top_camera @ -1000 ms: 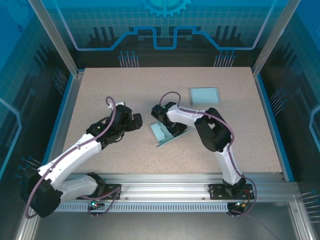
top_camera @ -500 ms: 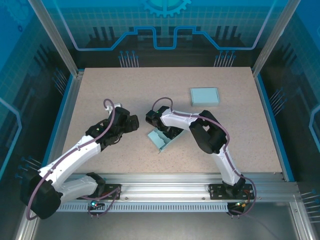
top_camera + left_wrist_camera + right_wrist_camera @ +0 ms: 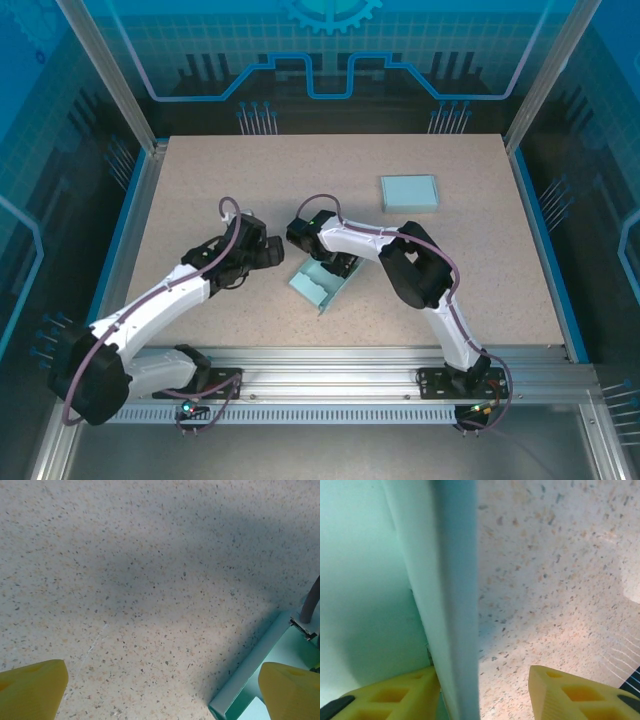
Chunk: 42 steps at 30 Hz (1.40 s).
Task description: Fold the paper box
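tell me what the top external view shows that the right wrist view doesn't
Top external: both arms, the open left gripper just left of the half-folded paper box, and a second teal piece lying apart toward the far right of the table.
Right wrist: close up, a raised box wall stands between the yellow fingers of the right gripper, against one finger with a gap to the other.
Both: the teal box and the speckled table.

Top view: high, looking down on whole table (image 3: 250, 180). Wrist views: close, low over it, sharing paper box (image 3: 255, 660) wall.
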{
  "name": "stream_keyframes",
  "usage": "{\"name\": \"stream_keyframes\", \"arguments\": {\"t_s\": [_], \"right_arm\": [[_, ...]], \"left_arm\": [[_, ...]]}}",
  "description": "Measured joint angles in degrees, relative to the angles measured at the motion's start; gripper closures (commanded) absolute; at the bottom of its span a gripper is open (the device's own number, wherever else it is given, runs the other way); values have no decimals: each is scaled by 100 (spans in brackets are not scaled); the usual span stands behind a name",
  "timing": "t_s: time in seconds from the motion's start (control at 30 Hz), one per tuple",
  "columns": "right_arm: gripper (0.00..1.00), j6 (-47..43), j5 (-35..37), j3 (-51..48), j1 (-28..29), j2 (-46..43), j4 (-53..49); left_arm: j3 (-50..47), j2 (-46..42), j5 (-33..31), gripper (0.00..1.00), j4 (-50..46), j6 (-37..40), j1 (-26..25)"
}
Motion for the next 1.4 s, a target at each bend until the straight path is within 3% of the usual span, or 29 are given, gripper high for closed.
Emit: {"name": "stream_keyframes", "arguments": {"t_s": [0.4,0.67,1.13,1.4], "right_arm": [[34,-258,-643,-2,153,-756,149],[33,-317,-772,0,127,-986,282],[30,-400,-1320,-11,-210,-997,494],[30,-282,-1360,-179,-122,-2267,905]], "left_arm": [[59,684,782,11,264,404,26],[131,1113,1360,14,531,627,26],[1062,2415,1196,29,592,986,151],[1174,2752,1259,31,608,1005,103]]}}
